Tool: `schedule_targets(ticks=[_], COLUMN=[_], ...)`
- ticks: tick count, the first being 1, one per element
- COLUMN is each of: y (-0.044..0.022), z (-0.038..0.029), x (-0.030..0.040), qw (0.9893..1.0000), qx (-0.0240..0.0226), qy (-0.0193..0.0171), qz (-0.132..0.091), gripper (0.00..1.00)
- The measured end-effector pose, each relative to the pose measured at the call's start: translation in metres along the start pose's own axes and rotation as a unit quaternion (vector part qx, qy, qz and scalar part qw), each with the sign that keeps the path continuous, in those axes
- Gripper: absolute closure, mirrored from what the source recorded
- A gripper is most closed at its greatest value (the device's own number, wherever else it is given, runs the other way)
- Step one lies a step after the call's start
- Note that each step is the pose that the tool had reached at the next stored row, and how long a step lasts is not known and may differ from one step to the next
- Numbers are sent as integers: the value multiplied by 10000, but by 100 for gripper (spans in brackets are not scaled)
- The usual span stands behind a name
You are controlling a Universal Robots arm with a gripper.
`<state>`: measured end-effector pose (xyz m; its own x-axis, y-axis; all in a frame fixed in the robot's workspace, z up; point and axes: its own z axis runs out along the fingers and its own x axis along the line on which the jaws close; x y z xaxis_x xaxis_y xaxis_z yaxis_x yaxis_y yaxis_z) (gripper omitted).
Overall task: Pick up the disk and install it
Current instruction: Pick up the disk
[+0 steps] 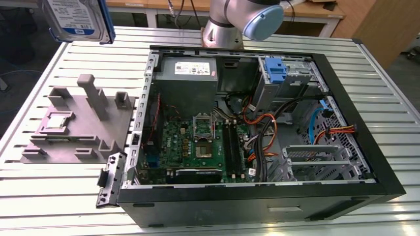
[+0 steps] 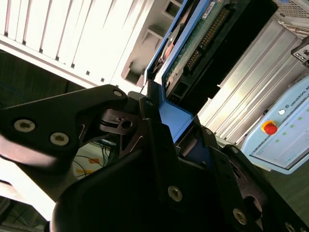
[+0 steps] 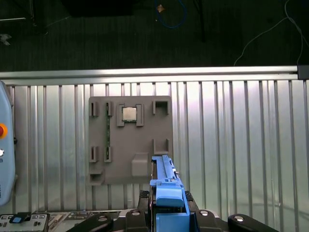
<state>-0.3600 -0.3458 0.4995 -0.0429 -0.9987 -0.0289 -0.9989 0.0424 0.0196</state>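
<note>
The pincer (image 2: 174, 121) was clamped on the disk (image 2: 203, 38). In the second wrist view its black fingers (image 2: 154, 140) pressed the blue frame (image 2: 176, 118) from both sides, with the drive's green circuit board turned toward the camera. In the exterior view the disk (image 1: 75, 19) hung in the air at the upper left of the frame, label facing out. It was raised above the slatted worktop (image 1: 52, 196) and well apart from the open computer case (image 1: 262, 201). A grey fixture plate (image 1: 72, 132) lay at the left of the frame, just beside the case. Inside the case a green motherboard (image 1: 196, 142) sat in the middle, a grey power supply (image 1: 190, 69) above it in the frame, and a metal drive cage (image 1: 315, 157) at the lower right. The first wrist view looked along the disk's blue edge (image 3: 166, 183) onto the fixture plate (image 3: 130, 140), which held a small square chip (image 3: 128, 114).
</note>
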Motion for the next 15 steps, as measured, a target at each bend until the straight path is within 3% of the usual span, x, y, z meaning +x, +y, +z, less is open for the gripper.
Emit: schedule_targets(ticks=[15], y=[-23], z=[0], x=[-1], qw=[10000], qx=[0], qy=[0], qz=[0], gripper=[63])
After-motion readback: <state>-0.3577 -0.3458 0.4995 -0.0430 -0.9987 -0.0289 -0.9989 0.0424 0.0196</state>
